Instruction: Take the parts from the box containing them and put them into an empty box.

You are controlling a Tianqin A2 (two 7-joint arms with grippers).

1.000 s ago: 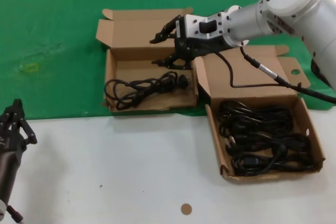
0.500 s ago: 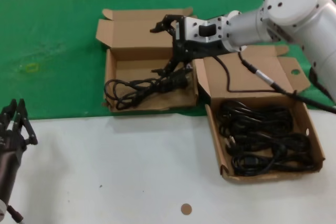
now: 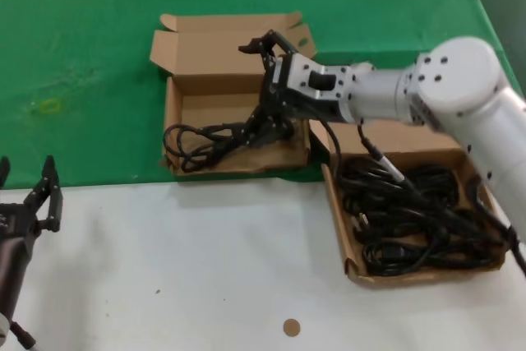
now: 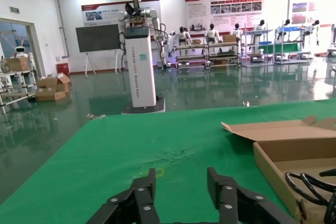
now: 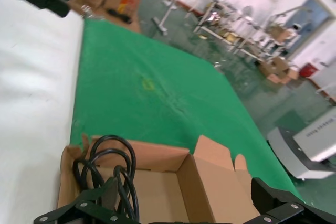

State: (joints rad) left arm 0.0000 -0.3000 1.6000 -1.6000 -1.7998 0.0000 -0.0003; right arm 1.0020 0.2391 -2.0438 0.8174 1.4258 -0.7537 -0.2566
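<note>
Two cardboard boxes sit side by side in the head view. The right gripper (image 3: 267, 80) hangs with its jaws spread over the left box (image 3: 174, 117), which holds one cord (image 3: 222, 136), its loop draped over the left wall. The right box (image 3: 353, 265) holds the remaining pile of cords (image 3: 411, 215). The robot's own cable trails across that pile, so a snag seems possible as the arm swings over. The left gripper (image 3: 29, 203) waits near the table's left edge.

The left wrist view shows its fingers (image 4: 142, 195) apart and empty.

The right wrist view shows the cord's loop (image 5: 107, 169) riding the box wall between the spread fingers (image 5: 79, 211); a retreating finger might hook it and drag it out.
</note>
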